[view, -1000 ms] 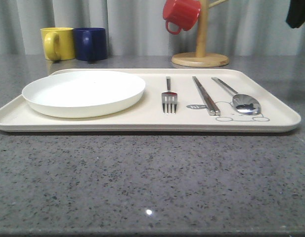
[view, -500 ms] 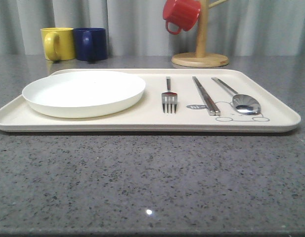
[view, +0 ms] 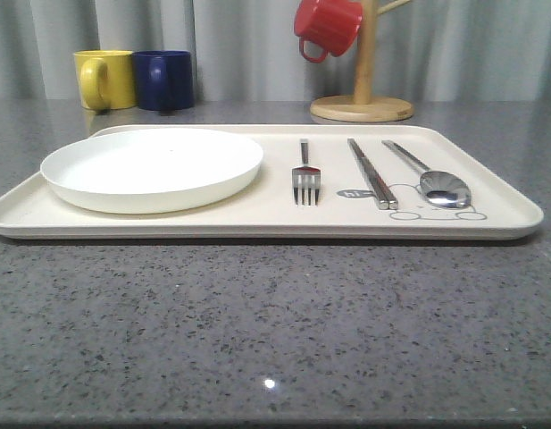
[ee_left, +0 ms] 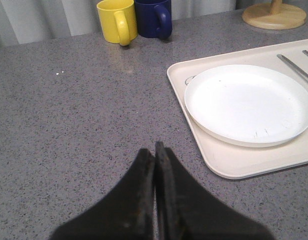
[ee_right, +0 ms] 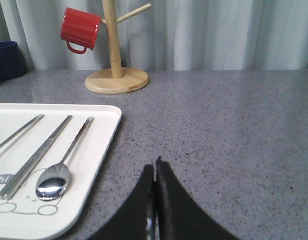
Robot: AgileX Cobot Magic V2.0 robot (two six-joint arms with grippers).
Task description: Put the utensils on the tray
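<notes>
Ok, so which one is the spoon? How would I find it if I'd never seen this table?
Find the big cream tray on the grey table. To the right of the white plate lie three shiny utensils side by side: fork, chopsticks, then the spoon farthest right. It alone ends in a rounded oval bowl, resting on the rabbit drawing.

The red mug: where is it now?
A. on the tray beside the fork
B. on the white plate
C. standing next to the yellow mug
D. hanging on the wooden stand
D: the red mug hangs from a peg of the wooden stand behind the tray.
</notes>
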